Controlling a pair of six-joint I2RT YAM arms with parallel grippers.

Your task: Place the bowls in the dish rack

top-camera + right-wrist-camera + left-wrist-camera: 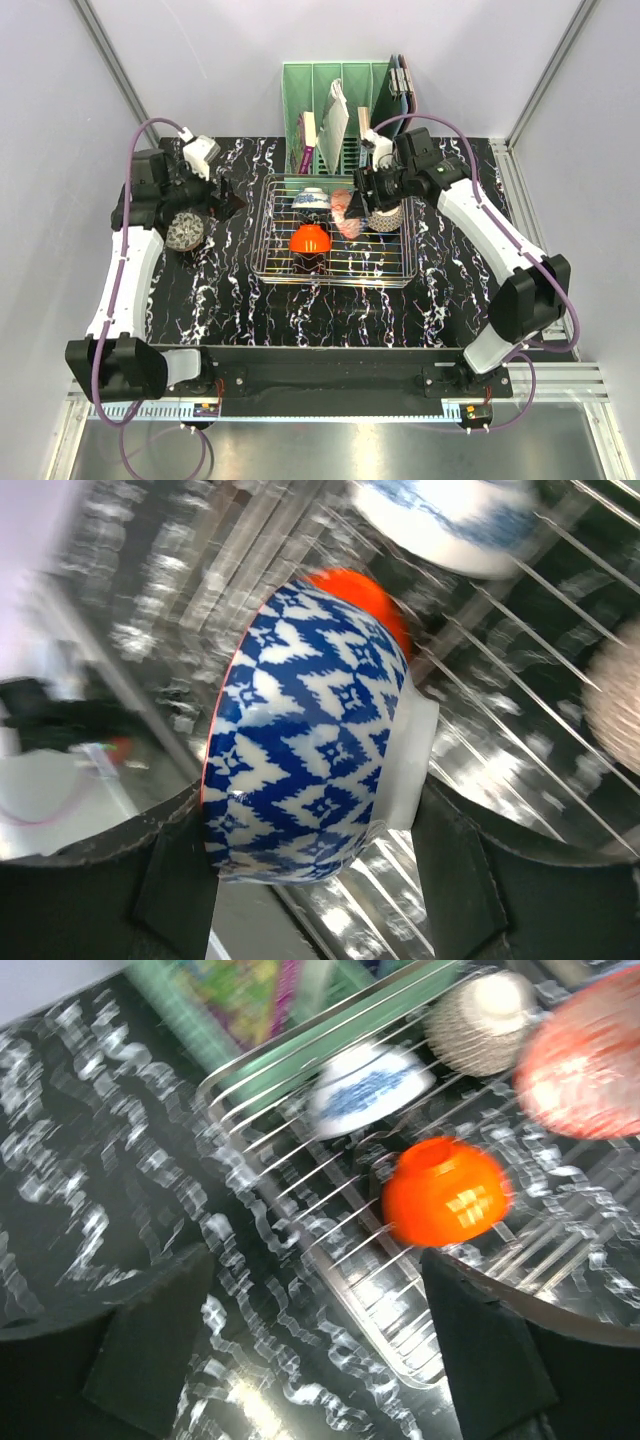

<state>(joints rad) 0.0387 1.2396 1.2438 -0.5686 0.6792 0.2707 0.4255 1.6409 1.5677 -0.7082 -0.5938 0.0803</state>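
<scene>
My right claw was clamped on the blue-patterned bowl, holding it on edge over the dish rack, just right of the orange bowl. The bowl's axis lay near horizontal, mouth facing my left, foot ring to the right. My left claw stood open and empty.

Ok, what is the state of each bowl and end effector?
Glossy orange-red round bowl: inside the chrome wire dish rack.
White-blue bowl: inside the rack.
Cream lattice bowl: inside the rack.
Blue patterned bowl: gripped, on edge over the rack.
Grey dotted bowl: on the black marbled table.
Left end effector: open, empty.
Right end effector: shut on that bowl.
</scene>
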